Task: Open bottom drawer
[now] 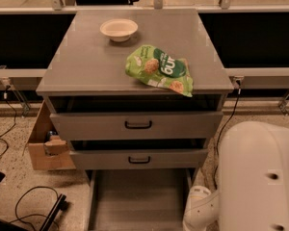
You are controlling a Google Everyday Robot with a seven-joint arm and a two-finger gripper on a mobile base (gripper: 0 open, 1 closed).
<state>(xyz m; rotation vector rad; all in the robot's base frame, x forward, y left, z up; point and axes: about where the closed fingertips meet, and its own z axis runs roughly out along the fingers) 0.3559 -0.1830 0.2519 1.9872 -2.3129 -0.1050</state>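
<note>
The bottom drawer (pixel 139 196) of the grey cabinet (pixel 86 76) stands pulled far out toward me. Its plain grey floor and side rails show, while its front and handle lie below the picture's lower edge. My white arm (pixel 257 177) fills the lower right corner, beside the drawer's right rail. A rounded white joint (pixel 198 208) sits by that rail. The gripper itself is out of view, hidden past the bottom edge.
The top drawer (pixel 91 125) and middle drawer (pixel 101 159) each stand slightly out, with black handles. A white bowl (pixel 118 29) and a green snack bag (pixel 159 70) lie on the cabinet top. A cardboard box (pixel 45 146) and black cables (pixel 33 201) are on the floor at left.
</note>
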